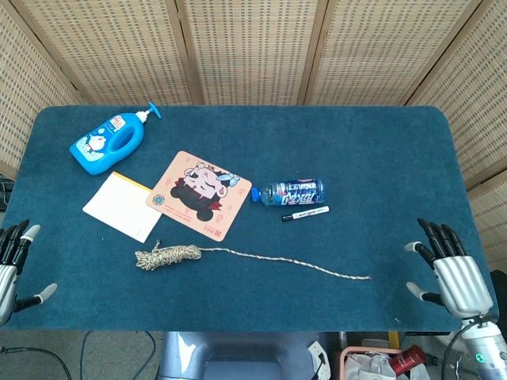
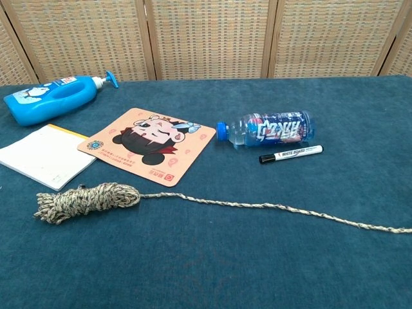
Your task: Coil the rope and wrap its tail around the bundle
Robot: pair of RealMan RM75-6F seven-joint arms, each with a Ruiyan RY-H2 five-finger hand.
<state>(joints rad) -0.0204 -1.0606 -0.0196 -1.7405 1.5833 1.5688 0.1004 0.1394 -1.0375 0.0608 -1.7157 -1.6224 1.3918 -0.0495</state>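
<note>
From my chest view, the thin speckled beige rope tail [image 2: 277, 207] runs off the right edge, so I lose its end there. The flat white notepad [image 2: 42, 156] is clipped by the left edge. In the head view, my grey-and-black left hand [image 1: 12, 265] is cut by the left border. Print on the slim white marker [image 1: 306, 213] reads "WHITE BOARD".
</note>
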